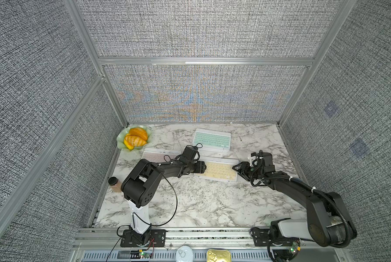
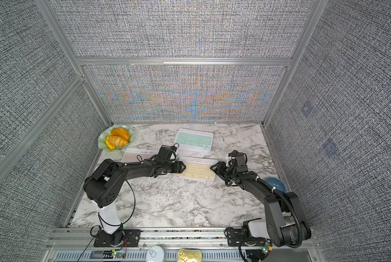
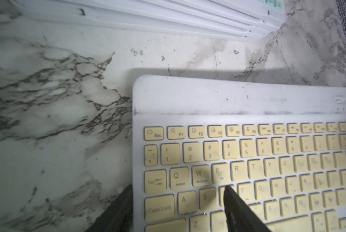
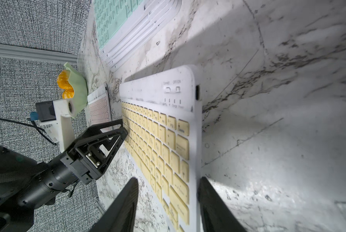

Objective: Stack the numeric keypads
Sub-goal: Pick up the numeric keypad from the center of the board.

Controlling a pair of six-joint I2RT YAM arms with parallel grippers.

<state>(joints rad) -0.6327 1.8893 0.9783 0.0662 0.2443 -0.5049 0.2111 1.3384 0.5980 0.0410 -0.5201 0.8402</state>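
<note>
A yellow-keyed numeric keypad [image 1: 217,170] [image 3: 248,160] lies mid-table between both arms, with a shadow under its far edge. My left gripper [image 1: 204,167] [image 3: 177,186] is open around its left end, one finger beside the frame and one on the keys. My right gripper [image 1: 233,167] [image 4: 169,178] stands open around its right end. One of its fingers is against the frame and marble shows beside the other. Behind it, a mint-keyed keypad [image 1: 211,139] tops a stack of several white frames. A pink-keyed keypad [image 1: 153,155] lies at the left, partly hidden by my left arm.
A green dish of orange fruit [image 1: 134,137] sits in the back left corner. A brown bottle [image 1: 114,184] stands at the left edge. A blue bowl [image 2: 275,184] is by the right wall behind my right arm. Two tins [image 1: 218,255] rest below the front rail.
</note>
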